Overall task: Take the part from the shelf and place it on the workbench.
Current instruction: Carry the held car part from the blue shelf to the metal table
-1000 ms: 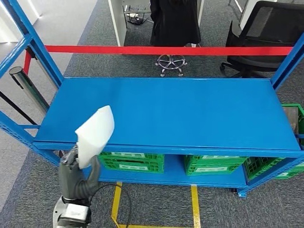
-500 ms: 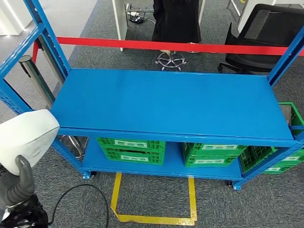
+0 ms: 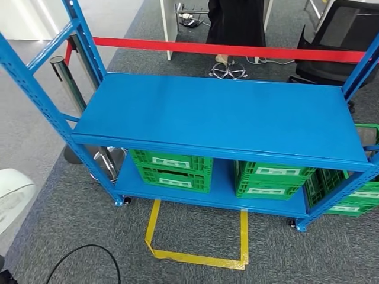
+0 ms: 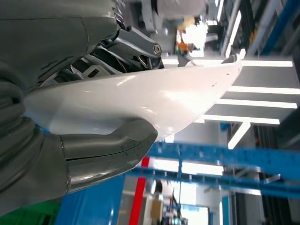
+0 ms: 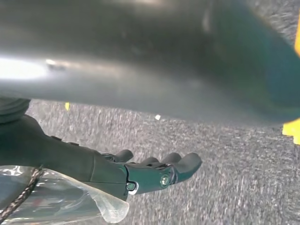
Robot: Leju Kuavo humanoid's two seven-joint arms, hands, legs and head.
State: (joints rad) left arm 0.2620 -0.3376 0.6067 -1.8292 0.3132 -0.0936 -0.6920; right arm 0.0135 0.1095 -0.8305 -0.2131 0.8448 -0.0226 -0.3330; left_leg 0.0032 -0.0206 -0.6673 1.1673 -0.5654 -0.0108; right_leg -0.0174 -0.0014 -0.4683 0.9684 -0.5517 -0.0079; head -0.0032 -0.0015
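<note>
The part [image 3: 11,198] is a smooth white curved shell, seen at the left edge of the head view, below and left of the blue shelf [image 3: 223,118]. In the left wrist view my left hand [image 4: 53,154] grips the part [image 4: 141,101], with the thick thumb [image 4: 106,145] pressed on one face and the darker fingers [image 4: 123,47] on the other. My right hand [image 5: 148,173] hangs over grey carpet, fingers stretched out and holding nothing. The shelf's top board is bare.
Green crates [image 3: 172,168] [image 3: 272,180] sit on the shelf's lower level. A red barrier tape [image 3: 223,48] runs behind it, with a person [image 3: 237,23] and an office chair [image 3: 344,29] beyond. A metal post [image 3: 67,77] stands at the shelf's left end. Yellow floor tape [image 3: 196,257] lies on the carpet, and my own black cable hangs in front of it.
The whole picture has shifted, so the camera has moved and the shelf now lies further off. The white part in my left hand has sunk from before the shelf edge to the view's lower left.
</note>
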